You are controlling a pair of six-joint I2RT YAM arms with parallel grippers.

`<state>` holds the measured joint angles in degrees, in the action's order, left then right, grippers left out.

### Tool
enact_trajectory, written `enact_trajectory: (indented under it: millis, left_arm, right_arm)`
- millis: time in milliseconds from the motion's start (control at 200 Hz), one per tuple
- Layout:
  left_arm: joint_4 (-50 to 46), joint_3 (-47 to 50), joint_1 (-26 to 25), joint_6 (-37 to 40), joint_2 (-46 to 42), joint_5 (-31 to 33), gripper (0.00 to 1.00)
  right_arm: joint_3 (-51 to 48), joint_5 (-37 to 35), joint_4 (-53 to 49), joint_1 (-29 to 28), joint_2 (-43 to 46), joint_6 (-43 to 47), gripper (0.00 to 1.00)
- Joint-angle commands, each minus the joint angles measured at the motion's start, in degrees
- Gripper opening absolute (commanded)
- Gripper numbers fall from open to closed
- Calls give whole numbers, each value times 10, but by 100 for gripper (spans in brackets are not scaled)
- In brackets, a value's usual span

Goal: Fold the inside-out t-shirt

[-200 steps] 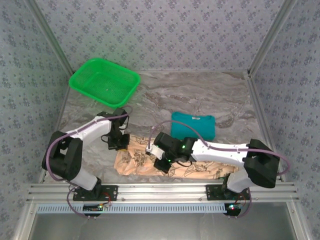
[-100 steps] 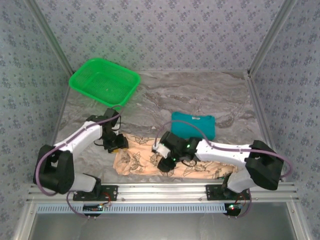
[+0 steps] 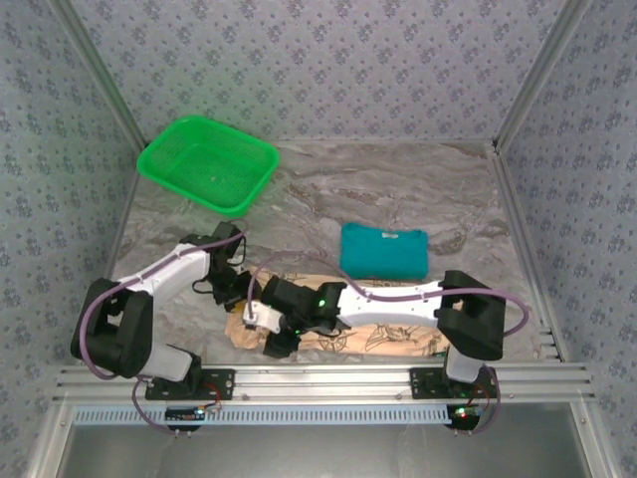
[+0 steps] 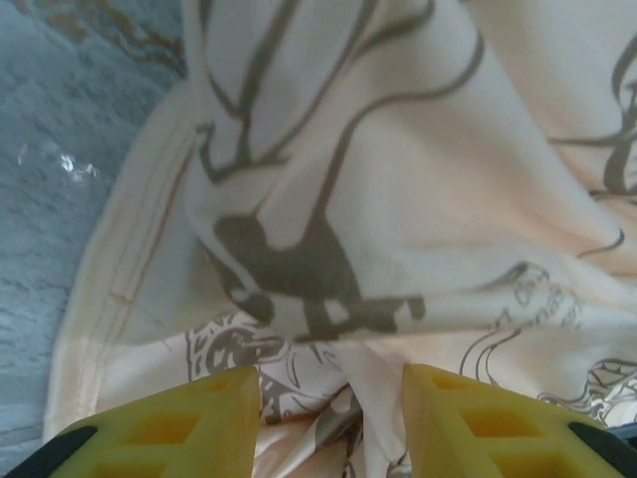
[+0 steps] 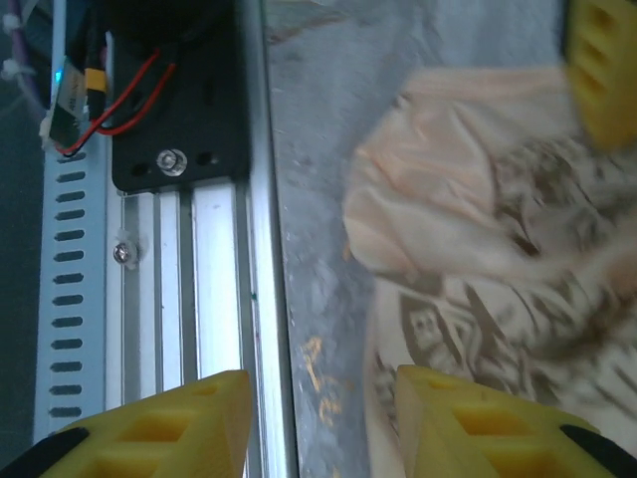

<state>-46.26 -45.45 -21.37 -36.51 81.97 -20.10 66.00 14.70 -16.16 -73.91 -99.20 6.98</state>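
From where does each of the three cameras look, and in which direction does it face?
Top external: high behind the arm bases, looking down at the table, t-shirt, left arm and right arm.
Left wrist: just above the t-shirt, facing down onto it; left gripper at the bottom edge.
Right wrist: over the t-shirt's near edge and the aluminium rail; right gripper at the bottom.
Shared: both wrist views show the t-shirt.

Robot lab enclosure, patterned backdrop walls (image 3: 328,60), aluminium frame rail (image 3: 318,378), marbled tabletop (image 3: 398,189)
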Motion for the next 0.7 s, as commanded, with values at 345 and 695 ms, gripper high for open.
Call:
enact_trajectory:
  millis: [345, 695]
  left_arm:
    - [21, -40, 4, 34, 85, 46, 19]
    - [-40, -89, 6, 54, 70, 69, 4]
  right_arm:
    - [42, -53, 20, 5, -80, 156, 18]
    - [-14, -69, 38, -9, -1, 158, 0]
